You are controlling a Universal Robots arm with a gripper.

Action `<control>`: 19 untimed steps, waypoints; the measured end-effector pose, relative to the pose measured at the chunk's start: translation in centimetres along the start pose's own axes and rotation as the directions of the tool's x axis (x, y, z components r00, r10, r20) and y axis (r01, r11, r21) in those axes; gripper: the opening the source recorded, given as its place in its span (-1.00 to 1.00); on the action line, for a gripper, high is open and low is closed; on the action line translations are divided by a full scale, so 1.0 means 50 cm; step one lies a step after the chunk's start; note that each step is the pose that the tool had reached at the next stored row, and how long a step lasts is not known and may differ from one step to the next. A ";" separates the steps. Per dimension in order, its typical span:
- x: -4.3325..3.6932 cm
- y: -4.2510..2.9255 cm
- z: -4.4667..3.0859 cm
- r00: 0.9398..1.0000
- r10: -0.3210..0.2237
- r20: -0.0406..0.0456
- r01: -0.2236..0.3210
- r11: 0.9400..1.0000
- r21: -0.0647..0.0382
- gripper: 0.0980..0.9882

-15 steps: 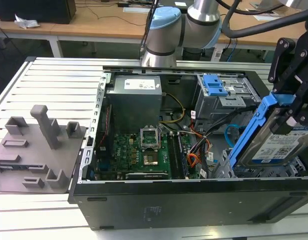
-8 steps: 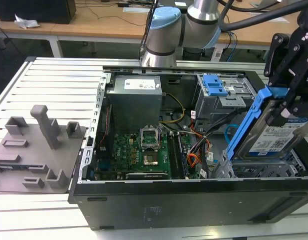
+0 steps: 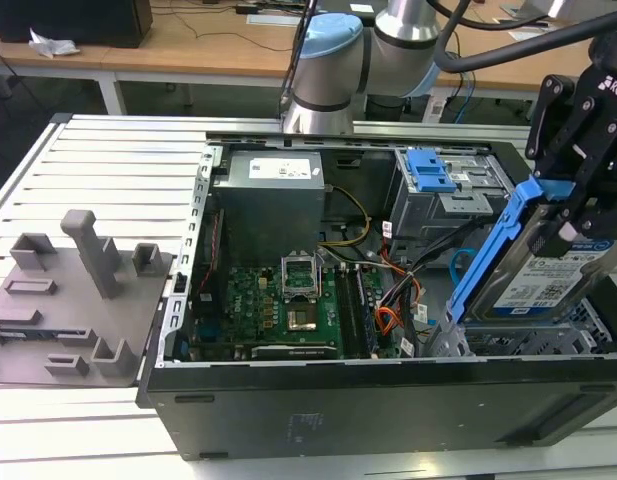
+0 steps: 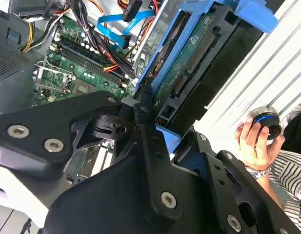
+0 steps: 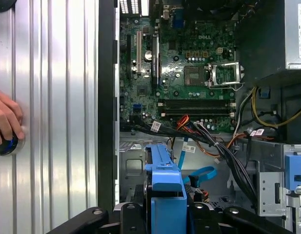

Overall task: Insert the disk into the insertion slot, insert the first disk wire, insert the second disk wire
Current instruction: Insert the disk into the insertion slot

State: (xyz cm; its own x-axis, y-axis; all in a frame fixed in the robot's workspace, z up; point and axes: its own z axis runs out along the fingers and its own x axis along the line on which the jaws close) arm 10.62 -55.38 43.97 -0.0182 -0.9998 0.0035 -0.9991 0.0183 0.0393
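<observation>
One black two-fingered gripper (image 3: pixel 571 215) has its fingers closed on the upper edge of the flat silver hard drive in its bright blue plastic carrier (image 3: pixel 543 270). The drive hangs steeply tilted over the low grey perforated sheet-metal drive cage (image 3: pixel 508 342), at the exterior view's right of the open black computer case (image 3: pixel 338 400), apparently to aim its lower end into that bay. Whether they touch is unclear. Loose orange and blue cables (image 3: pixel 390 322) lie beside the cage, not joined to the drive.

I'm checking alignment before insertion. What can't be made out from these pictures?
Exterior view: the insertion slot is mostly hidden behind the tilted disk and the case wall.
First wrist view: the hand gripping the disk is cut off by the picture's edge.
First wrist view: which cables are the disk wires is untellable in the tangle.
</observation>
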 end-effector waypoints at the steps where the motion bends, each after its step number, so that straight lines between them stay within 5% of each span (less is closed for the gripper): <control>1: 0.000 0.000 -0.003 1.000 0.000 0.001 0.000 1.000 0.000 -0.40; 5: 0.000 0.000 -0.013 1.000 0.000 0.003 0.000 1.000 0.000 -0.40; 9: -0.001 -0.013 -0.014 1.000 -0.001 0.028 0.001 1.000 -0.006 -0.40; 12: -0.001 -0.031 -0.011 1.000 -0.001 0.029 0.001 1.000 -0.020 -0.40; 19: -0.002 -0.039 0.006 1.000 0.000 0.029 0.001 0.999 -0.036 -0.40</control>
State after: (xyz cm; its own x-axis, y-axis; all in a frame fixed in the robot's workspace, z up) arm 12.57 -55.34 43.57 -0.0189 -0.9995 -0.0256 -0.9970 0.0169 0.0755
